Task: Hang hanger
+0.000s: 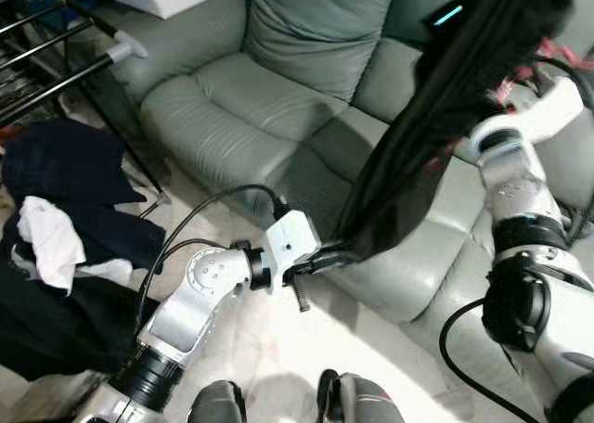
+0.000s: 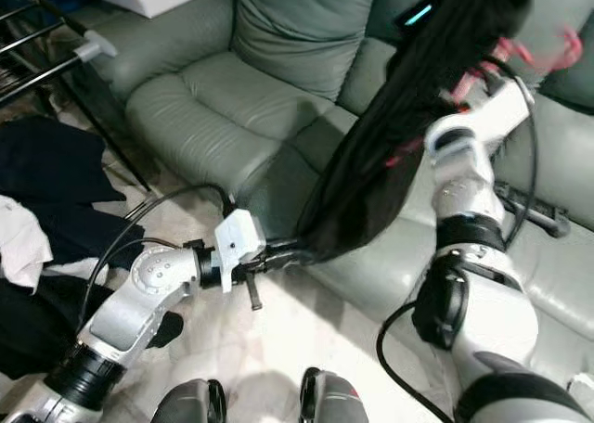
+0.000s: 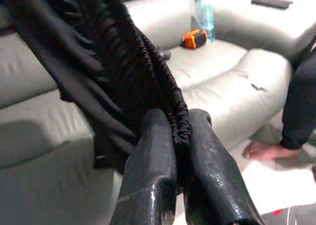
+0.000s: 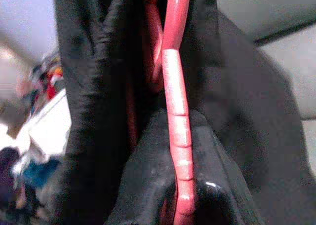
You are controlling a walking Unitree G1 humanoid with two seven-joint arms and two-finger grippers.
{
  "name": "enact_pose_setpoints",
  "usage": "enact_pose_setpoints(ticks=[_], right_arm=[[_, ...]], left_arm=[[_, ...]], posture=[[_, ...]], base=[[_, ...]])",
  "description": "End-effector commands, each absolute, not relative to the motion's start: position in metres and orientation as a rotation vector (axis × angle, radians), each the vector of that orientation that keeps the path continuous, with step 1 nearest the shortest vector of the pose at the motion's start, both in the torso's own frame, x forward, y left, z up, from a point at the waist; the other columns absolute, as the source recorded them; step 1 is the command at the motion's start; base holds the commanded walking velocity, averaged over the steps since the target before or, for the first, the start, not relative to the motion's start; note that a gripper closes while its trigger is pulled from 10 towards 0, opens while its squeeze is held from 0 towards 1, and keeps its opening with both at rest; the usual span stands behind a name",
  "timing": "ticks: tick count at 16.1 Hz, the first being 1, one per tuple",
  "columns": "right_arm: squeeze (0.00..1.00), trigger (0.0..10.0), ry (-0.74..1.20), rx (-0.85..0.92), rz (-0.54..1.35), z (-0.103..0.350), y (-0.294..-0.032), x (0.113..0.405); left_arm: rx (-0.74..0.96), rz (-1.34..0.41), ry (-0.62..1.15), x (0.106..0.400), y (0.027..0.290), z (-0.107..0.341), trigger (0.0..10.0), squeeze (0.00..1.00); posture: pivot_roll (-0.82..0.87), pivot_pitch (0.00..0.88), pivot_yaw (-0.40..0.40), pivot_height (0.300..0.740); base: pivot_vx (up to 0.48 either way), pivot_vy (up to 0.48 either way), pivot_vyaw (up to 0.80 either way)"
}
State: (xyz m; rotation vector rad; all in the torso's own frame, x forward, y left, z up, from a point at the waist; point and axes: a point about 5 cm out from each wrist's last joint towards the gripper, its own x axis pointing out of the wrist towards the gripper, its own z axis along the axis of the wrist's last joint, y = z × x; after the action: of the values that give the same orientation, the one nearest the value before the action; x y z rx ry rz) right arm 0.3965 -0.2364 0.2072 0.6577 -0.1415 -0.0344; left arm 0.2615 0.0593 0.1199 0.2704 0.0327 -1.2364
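Before the grey-green leather sofa, the robot holds a long black garment stretched between its two arms. Up at the right of the head views, the right pincer is held low over the sofa's seat; its wrist view shows the two black fingers closed on the bar of a red plastic hanger, with the dark cloth bunched around it. In the right eye view, pink-red parts of the hanger stick out past the top of the garment.

Lower down, near the sofa's front edge, the left pincer reaches forward from the silver arm. Its wrist view shows both fingers pinched together on the gathered, ruffled hem of the garment, which runs taut and slanting from there up toward the other arm.

On the sofa seat beyond the cloth lie a small orange-and-black object and a clear bottle, just beside one another; a flat dark item rests on the cushion farther off. A person's bare foot and dark-clad leg stand on the floor next to the sofa.

At the robot's left, a heap of dark clothes with a white piece lies on the floor under a black metal rack.
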Motion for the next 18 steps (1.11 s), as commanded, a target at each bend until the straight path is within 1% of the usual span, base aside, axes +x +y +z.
enact_pose_setpoints(ticks=[1,2,3,5,6,7,8,9,10,11,14,15,17,18], right_arm=[[0.0,10.0,-0.302,0.537,-0.027,0.246,-0.244,0.396],[0.0,10.0,-0.307,0.466,-0.02,0.247,-0.243,0.396],[0.0,10.0,-0.316,0.305,0.008,0.248,-0.235,0.395],[0.0,10.0,-0.295,0.184,0.129,0.238,-0.212,0.394],[0.0,10.0,-0.247,0.095,0.205,0.22,-0.197,0.39],[0.0,10.0,-0.24,0.084,0.216,0.217,-0.195,0.389],[0.0,10.0,-0.231,0.034,0.237,0.21,-0.193,0.386],[0.0,10.0,-0.231,-0.005,0.257,0.206,-0.191,0.383],[0.0,10.0,-0.235,-0.073,0.295,0.201,-0.191,0.377],[0.0,10.0,-0.237,-0.1,0.308,0.199,-0.192,0.375],[0.0,10.0,-0.24,-0.22,0.365,0.19,-0.195,0.364],[0.0,10.0,-0.223,-0.273,0.391,0.184,-0.197,0.358],[0.0,10.0,-0.212,-0.308,0.406,0.177,-0.202,0.35],[0.0,10.0,-0.143,-0.347,0.47,0.161,-0.208,0.34]], left_arm=[[0.33,-1.261,0.149,0.255,0.07,0.098,10.0,0.0],[0.344,-1.253,0.161,0.255,0.073,0.095,10.0,0.53],[0.362,-1.232,0.188,0.255,0.077,0.089,10.0,1.0],[0.365,-1.227,0.213,0.254,0.078,0.088,10.0,1.0],[0.38,-1.205,0.202,0.258,0.079,0.09,10.0,1.0],[0.373,-1.199,0.195,0.259,0.079,0.091,10.0,1.0],[0.362,-1.175,0.174,0.264,0.08,0.096,10.0,1.0],[0.37,-1.164,0.165,0.265,0.083,0.097,10.0,1.0],[0.394,-1.12,0.152,0.271,0.092,0.099,10.0,1.0],[0.407,-1.095,0.143,0.274,0.096,0.1,10.0,1.0],[0.431,-0.947,0.061,0.294,0.117,0.116,10.0,1.0],[0.438,-0.889,0.03,0.301,0.127,0.123,10.0,1.0],[0.445,-0.842,-0.006,0.305,0.137,0.13,10.0,1.0],[0.488,-0.77,-0.049,0.311,0.15,0.138,10.0,1.0]], posture=[[-0.08,0.102,-0.027,0.74],[-0.08,0.101,-0.029,0.74],[-0.08,0.101,-0.029,0.74],[-0.09,0.099,-0.028,0.74],[-0.09,0.101,-0.026,0.74],[-0.09,0.107,-0.026,0.74],[-0.09,0.107,-0.026,0.74],[-0.08,0.112,-0.022,0.74],[-0.08,0.112,-0.022,0.74],[-0.08,0.113,-0.021,0.74],[-0.08,0.113,-0.021,0.74],[-0.08,0.115,-0.02,0.74],[-0.08,0.115,-0.02,0.74],[-0.08,0.116,-0.021,0.74]], base=[[0.0,0.0,0.0],[0.0,0.0,0.0],[0.0,0.0,0.0],[0.0,0.0,0.0],[0.0,0.0,0.0],[0.0,0.0,0.0],[0.0,0.0,0.0],[0.0,0.0,0.0],[0.0,0.0,0.0],[0.0,0.0,0.0],[0.0,0.0,0.0],[0.0,0.0,0.0],[0.0,0.0,0.0],[0.0,0.0,0.0]])
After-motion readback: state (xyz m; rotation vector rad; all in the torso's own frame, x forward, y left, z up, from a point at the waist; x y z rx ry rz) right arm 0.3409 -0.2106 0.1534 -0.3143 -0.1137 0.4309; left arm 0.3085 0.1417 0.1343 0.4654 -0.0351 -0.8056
